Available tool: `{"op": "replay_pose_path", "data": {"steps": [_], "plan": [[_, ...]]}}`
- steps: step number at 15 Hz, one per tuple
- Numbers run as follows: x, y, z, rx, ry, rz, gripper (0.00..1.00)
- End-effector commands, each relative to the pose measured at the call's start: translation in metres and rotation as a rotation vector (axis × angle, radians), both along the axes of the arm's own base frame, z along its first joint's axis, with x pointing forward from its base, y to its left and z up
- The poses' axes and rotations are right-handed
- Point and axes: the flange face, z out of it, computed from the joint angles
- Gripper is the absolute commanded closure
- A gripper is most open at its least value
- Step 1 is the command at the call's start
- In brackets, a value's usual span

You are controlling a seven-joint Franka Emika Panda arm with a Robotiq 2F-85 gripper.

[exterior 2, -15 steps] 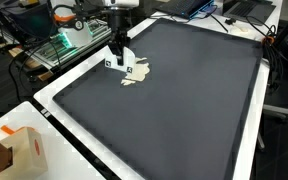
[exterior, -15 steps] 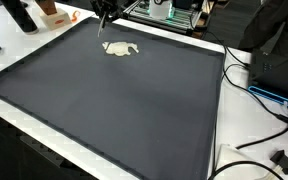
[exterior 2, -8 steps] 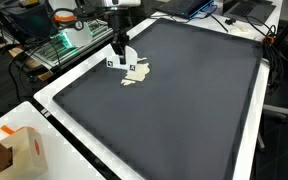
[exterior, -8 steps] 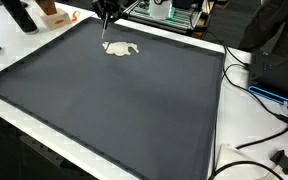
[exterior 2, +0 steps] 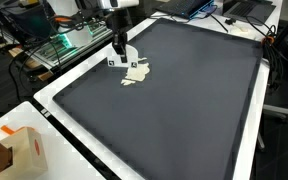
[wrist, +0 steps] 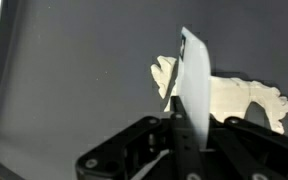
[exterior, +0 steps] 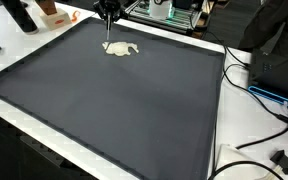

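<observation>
- Gripping a thin white sheet (wrist: 192, 85), the gripper (wrist: 180, 135) has its jaws pinched on the sheet's upper edge. The sheet stands upright, edge-on to the wrist camera.
- A cream scrap (wrist: 239, 100) lies flat on the dark mat (wrist: 64, 90) just beyond the fingertips. Its long axis runs across the wrist view, and most of it is to the right of the sheet.
- With only 1 arm, both exterior views place the gripper over the scrap's end, near the mat's edge. Whether the sheet touches the scrap cannot be told.
</observation>
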Motion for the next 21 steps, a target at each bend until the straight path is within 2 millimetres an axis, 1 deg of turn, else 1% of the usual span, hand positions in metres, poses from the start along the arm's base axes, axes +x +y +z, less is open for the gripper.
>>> {"op": "replay_pose_path", "data": {"steps": [1,7,11,16,20,21], "plan": [[-0.012,-0.003,0.009,0.047,0.002,0.05,0.99],[-0.011,-0.007,0.031,0.139,-0.01,0.065,0.99],[-0.011,-0.01,0.047,0.232,-0.01,0.01,0.99],[-0.008,-0.02,0.067,0.323,0.001,-0.081,0.99],[-0.003,-0.027,0.076,0.368,0.038,-0.112,0.99],[-0.001,-0.024,0.072,0.324,0.02,-0.104,0.96]]}}
